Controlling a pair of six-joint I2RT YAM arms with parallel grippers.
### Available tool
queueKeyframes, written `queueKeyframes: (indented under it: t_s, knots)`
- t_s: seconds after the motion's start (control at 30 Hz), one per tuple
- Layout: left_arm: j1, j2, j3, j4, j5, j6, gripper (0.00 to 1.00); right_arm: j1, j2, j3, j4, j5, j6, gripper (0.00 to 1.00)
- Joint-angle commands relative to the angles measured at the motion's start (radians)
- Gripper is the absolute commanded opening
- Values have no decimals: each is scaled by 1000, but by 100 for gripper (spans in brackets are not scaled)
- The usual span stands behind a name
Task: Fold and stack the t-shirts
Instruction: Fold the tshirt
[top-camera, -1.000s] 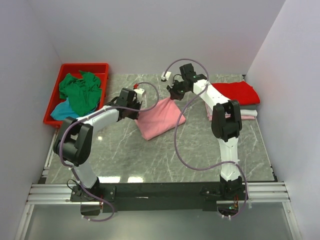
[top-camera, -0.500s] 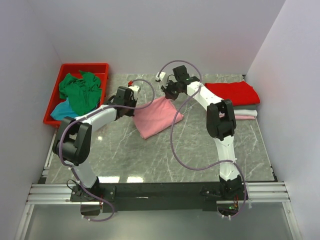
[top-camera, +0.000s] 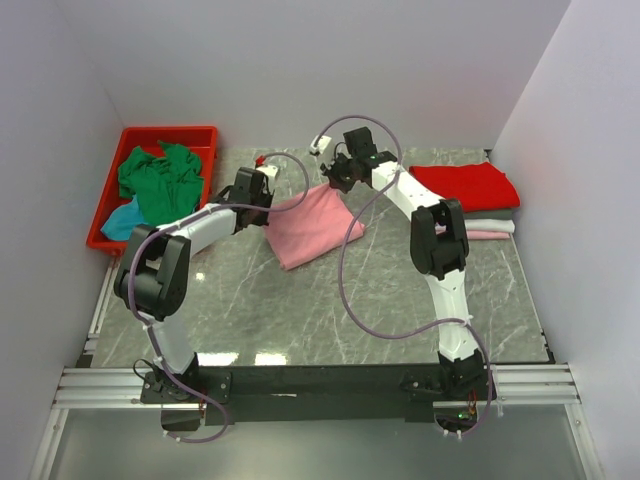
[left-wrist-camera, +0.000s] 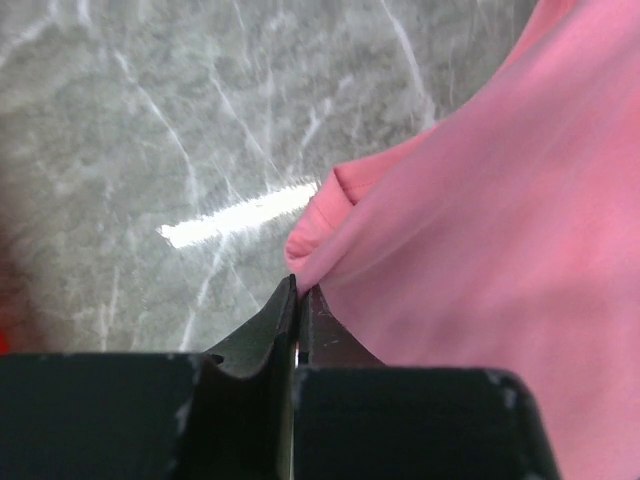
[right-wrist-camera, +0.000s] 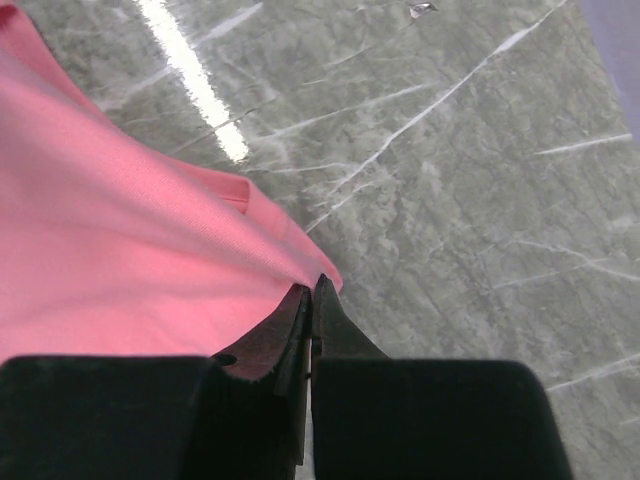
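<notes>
Marble table (top-camera: 400, 300): salmon t-shirt (top-camera: 315, 230) (far corners pinched) lies diagonal

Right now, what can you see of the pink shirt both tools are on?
The salmon pink t-shirt is soft, matte, plain cloth, folded into a rough rectangle lying at an angle mid-table. The left tool is shut on one far corner and the right tool on the other, each pinching a doubled edge that looks slightly raised. Its near part rests on the grey marble-look table. Nothing else touches it.
</notes>
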Motion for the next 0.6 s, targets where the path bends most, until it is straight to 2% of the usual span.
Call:
queueKeyframes:
  t_s: [0.0,0.23,0.57]
  knots:
    - [10,12,59,49,-52,13,0,10,27,56,62,39,20,0]
    - [10,-14,53,88,-92,15,1,23,41,53,115,86,31,0]
    - [27,78,119,56,-103,24,0,33,75,71,188,172,62,0]
